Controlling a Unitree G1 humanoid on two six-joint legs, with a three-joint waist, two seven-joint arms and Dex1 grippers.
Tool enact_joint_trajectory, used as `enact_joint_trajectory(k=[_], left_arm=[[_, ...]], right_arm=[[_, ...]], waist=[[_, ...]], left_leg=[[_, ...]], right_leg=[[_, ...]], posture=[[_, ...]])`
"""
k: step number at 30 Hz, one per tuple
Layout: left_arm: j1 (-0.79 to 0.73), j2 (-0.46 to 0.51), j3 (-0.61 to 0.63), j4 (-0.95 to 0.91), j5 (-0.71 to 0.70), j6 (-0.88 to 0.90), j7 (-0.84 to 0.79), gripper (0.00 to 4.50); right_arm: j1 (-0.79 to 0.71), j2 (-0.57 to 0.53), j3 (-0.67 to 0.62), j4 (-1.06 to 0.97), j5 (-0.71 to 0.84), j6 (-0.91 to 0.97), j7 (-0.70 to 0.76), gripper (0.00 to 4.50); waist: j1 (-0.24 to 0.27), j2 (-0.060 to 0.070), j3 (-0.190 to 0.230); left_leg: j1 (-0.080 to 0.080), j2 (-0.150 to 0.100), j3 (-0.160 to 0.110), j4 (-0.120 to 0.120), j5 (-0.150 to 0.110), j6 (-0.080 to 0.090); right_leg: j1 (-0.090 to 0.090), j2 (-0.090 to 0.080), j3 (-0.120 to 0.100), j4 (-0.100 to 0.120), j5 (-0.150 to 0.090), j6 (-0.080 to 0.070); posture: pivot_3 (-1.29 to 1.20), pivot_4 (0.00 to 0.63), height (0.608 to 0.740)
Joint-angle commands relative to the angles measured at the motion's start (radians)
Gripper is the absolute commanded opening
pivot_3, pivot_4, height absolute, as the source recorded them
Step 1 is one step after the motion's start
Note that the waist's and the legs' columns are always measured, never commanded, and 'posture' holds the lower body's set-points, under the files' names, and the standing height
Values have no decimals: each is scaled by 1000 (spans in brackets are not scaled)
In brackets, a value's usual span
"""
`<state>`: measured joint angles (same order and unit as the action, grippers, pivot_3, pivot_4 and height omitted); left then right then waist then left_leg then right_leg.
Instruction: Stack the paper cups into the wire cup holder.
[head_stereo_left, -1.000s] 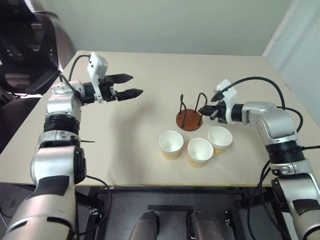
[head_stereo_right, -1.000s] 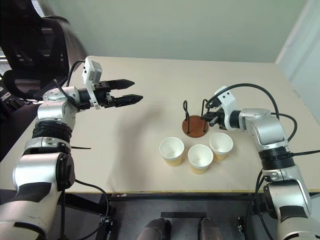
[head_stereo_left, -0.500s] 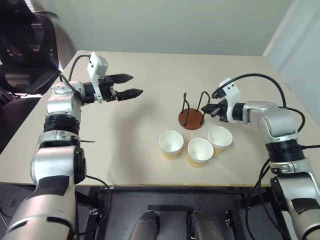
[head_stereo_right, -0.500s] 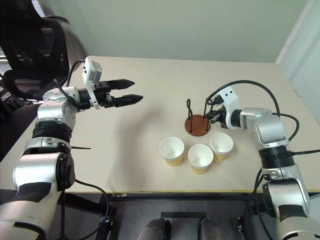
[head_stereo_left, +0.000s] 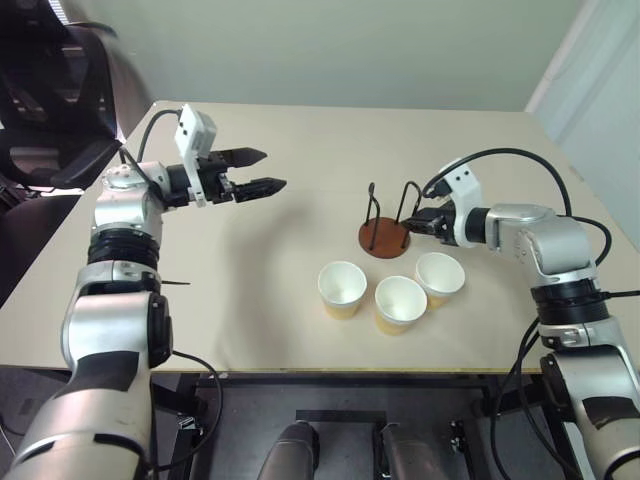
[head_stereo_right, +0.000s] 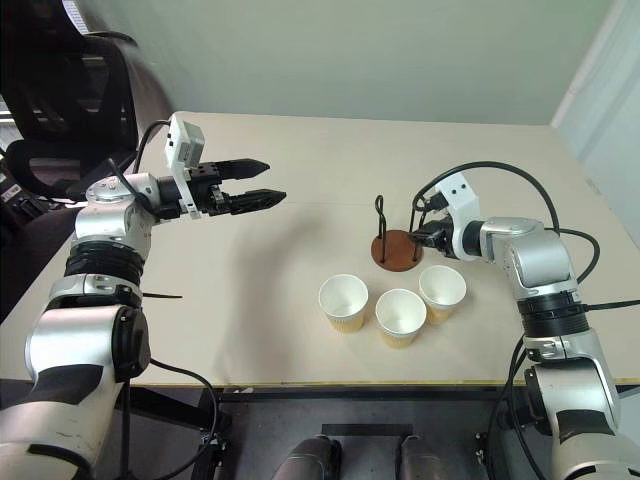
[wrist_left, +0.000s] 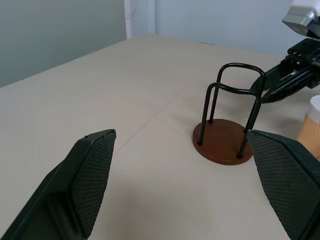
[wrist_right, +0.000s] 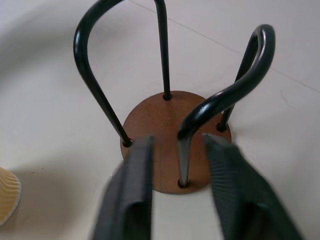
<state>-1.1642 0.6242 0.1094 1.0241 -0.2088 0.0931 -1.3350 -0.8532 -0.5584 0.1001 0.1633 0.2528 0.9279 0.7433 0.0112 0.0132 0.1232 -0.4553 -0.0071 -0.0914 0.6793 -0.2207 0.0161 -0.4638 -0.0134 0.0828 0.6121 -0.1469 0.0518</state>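
Nearest, three paper cups (head_stereo_left: 399, 303) sit in a row on the table (head_stereo_left: 280, 290). Just behind, the wire cup holder (head_stereo_left: 385, 225) stands upright, one loop between the right gripper (wrist_right: 177, 165)'s parted, non-gripping jaws. A clean withdrawal is advised so the holder is not tipped. Farther off, the left gripper (head_stereo_left: 262, 170) hovers, jaws wide and empty.

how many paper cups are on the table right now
3, all upright in a shallow arc near the table's front edge: left cup, middle cup, right cup, just in front of the wire cup holder. None looks hidden.
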Motion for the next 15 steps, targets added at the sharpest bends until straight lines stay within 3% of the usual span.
enact_joint_trajectory(k=[1, 8, 15], left_arm=[[-45, 0, -11, -22, 3, -15, -43, 4500], [-99, -38, -63, 4, 33, -51, -131, 4500], [-129, -80, -82, 35, 49, -69, -164, 4500]], right_arm=[[-17, -6, -33, -10, 8, 12, -14, 1441], [-8, -144, -128, -38, 79, 87, 56, 1441], [60, -293, -221, -230, 216, 197, 146, 1441]], waist=[[1, 0, 0], [11, 0, 0], [9, 0, 0]], left_leg=[[0, 0, 0, 0, 0, 0], [-3, -1, 0, 1, 0, 0], [-2, 0, 0, -1, -1, 0]], right_leg=[[0, 0, 0, 0, 0, 0], [-1, -1, 0, -1, 0, 0], [-1, 0, 0, -1, 1, 3]], posture=[[0, 150, 740], [0, 150, 740], [0, 150, 740]])
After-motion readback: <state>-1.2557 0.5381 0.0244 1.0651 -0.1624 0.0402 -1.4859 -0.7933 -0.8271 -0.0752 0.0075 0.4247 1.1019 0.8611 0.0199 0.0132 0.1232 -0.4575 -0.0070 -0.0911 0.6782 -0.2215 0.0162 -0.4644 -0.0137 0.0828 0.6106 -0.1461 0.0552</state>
